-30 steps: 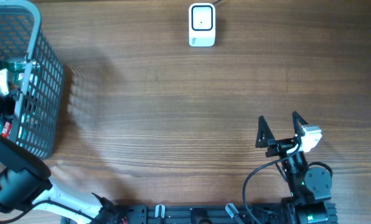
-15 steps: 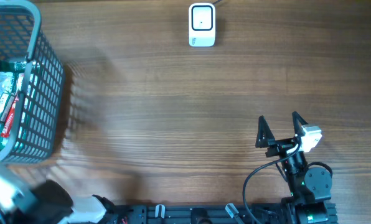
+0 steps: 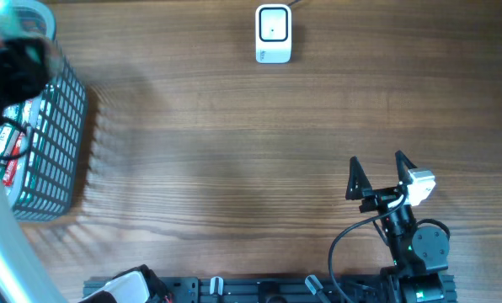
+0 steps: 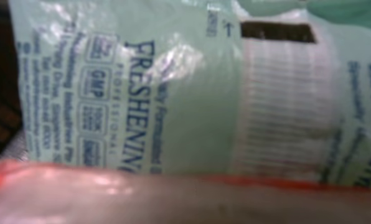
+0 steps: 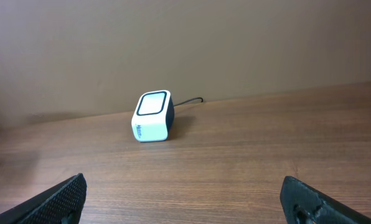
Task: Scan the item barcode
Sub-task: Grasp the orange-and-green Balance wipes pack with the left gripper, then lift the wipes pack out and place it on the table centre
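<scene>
The item, a pale green plastic packet (image 4: 173, 93) with a printed barcode (image 4: 285, 112), fills the left wrist view at very close range. A blurred pink-red strip (image 4: 173, 199) runs along the bottom and hides that gripper's fingers. From overhead, my left gripper (image 3: 19, 63) is a dark blur over the far end of the grey mesh basket (image 3: 61, 126), which holds green and red packets (image 3: 15, 160). How its jaws stand does not show. The white scanner (image 3: 274, 34) stands at the far middle of the table. My right gripper (image 3: 377, 172) rests open and empty near the front right, facing the scanner (image 5: 153, 117).
The wooden table (image 3: 234, 151) stretches between the basket and the right arm. A cable leads off behind the scanner. The arm bases and their wiring (image 3: 403, 252) sit along the front edge.
The left arm has swung from the front left corner up over the basket's far end and is blurred by motion. The right arm has not moved.
</scene>
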`<state>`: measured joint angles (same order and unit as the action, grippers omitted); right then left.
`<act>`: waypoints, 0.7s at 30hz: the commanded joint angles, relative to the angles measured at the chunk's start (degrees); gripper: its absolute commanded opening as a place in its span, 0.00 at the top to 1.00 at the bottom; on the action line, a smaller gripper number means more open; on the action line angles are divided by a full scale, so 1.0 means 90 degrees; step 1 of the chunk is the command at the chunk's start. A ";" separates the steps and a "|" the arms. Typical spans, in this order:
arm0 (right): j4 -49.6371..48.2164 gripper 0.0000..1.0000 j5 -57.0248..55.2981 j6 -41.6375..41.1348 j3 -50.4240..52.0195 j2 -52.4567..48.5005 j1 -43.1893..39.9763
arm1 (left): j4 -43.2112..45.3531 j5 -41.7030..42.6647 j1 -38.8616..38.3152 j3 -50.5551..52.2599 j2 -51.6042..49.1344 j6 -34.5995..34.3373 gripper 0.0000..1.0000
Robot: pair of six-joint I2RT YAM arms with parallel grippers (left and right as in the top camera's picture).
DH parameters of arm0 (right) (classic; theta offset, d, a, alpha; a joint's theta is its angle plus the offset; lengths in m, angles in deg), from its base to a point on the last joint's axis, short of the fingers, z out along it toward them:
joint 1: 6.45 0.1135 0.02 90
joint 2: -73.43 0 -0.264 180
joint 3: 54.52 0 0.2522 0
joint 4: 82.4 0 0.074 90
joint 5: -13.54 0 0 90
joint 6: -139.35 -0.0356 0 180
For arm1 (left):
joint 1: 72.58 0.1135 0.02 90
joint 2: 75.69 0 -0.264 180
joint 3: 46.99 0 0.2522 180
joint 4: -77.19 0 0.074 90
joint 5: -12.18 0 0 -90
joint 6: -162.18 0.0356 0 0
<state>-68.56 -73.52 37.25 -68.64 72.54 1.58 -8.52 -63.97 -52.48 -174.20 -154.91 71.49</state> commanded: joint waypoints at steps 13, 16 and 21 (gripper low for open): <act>-0.0015 0.00 0.0005 0.0007 0.0007 0.0039 -0.0027 | 0.0461 -0.0505 -0.3126 0.2686 -0.0034 -0.1627 0.47; -0.0015 0.00 0.0005 0.0007 0.0007 0.0039 -0.0027 | 0.1185 -0.0612 -0.3691 0.3558 -0.0049 -0.1931 0.47; -0.0015 0.00 0.0005 0.0007 0.0007 0.0039 -0.0027 | 0.2334 -0.1156 -0.4561 0.4660 -0.0255 -0.2382 0.46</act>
<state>-68.58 -73.52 37.25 -68.64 72.54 1.58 7.16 -69.89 -88.50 -137.50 -156.33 55.14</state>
